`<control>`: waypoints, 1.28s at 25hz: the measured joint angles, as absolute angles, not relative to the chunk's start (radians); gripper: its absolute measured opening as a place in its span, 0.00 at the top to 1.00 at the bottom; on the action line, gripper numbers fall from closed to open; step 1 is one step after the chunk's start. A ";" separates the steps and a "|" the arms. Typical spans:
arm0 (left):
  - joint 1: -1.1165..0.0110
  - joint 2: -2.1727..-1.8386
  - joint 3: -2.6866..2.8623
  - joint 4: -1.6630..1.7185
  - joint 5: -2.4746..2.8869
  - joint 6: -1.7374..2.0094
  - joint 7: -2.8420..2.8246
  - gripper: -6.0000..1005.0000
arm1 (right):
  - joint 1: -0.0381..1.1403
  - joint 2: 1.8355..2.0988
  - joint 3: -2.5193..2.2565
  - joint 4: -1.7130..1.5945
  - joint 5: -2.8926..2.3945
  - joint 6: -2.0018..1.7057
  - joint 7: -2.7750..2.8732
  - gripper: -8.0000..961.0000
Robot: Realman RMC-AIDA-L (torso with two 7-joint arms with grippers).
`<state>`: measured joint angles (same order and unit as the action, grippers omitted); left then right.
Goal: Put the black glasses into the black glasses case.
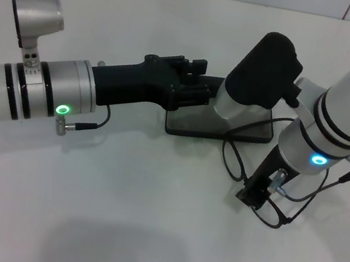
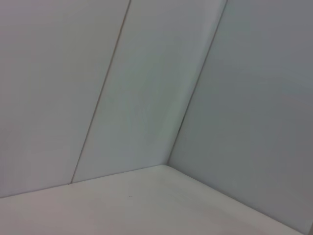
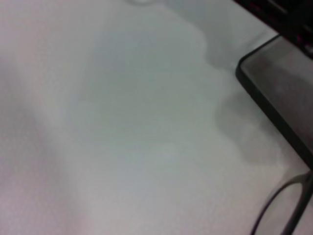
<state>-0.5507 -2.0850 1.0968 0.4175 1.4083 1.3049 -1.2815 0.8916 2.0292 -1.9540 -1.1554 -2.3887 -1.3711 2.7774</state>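
The thin black wire-framed glasses [image 1: 266, 188] lie on the white table [image 1: 112, 215], near right of the flat matte black hinged case [image 1: 189, 128]. They look light, springy and fragile; the bridge seems safest. The right gripper [image 1: 255, 194] pinches the frame. Left gripper [image 1: 194, 80] at the case lid, fingers unclear

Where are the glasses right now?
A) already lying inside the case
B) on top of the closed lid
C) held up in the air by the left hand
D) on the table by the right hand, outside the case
D: the glasses lie on the table at the right hand, nearer the robot than the open case.
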 joint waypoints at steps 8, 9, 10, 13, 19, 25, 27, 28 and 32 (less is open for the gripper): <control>-0.548 -2.085 1.097 0.417 1.408 1.307 -1.284 0.35 | 0.812 2.022 -1.888 -1.257 -2.417 -1.386 2.669 0.84; -0.546 -2.085 1.097 0.417 1.408 1.310 -1.284 0.35 | 0.788 2.020 -1.874 -1.284 -2.418 -1.391 2.647 0.86; -0.544 -2.085 1.097 0.417 1.408 1.314 -1.285 0.35 | 0.761 2.019 -1.854 -1.315 -2.418 -1.398 2.624 0.87; -0.541 -2.085 1.095 0.420 1.405 1.342 -1.285 0.35 | 0.645 2.020 -1.756 -1.438 -2.404 -1.431 2.522 0.88; -0.543 -2.077 1.086 0.424 1.374 1.479 -1.311 0.35 | 0.440 2.027 -1.521 -1.534 -2.144 -1.454 2.175 0.88; -0.605 -2.065 1.086 0.445 1.358 1.554 -1.413 0.35 | 0.336 2.021 -1.305 -1.252 -1.703 -1.529 1.611 0.88; -0.623 -2.060 1.085 0.449 1.352 1.559 -1.442 0.35 | 0.320 2.019 -1.250 -1.116 -1.600 -1.568 1.396 0.88; -0.667 -2.049 1.084 0.451 1.344 1.568 -1.518 0.35 | 0.324 2.018 -1.222 -1.035 -1.567 -1.586 1.284 0.88; -0.705 -2.040 1.085 0.451 1.346 1.586 -1.594 0.35 | 0.373 2.018 -1.163 -0.815 -1.528 -1.641 0.996 0.88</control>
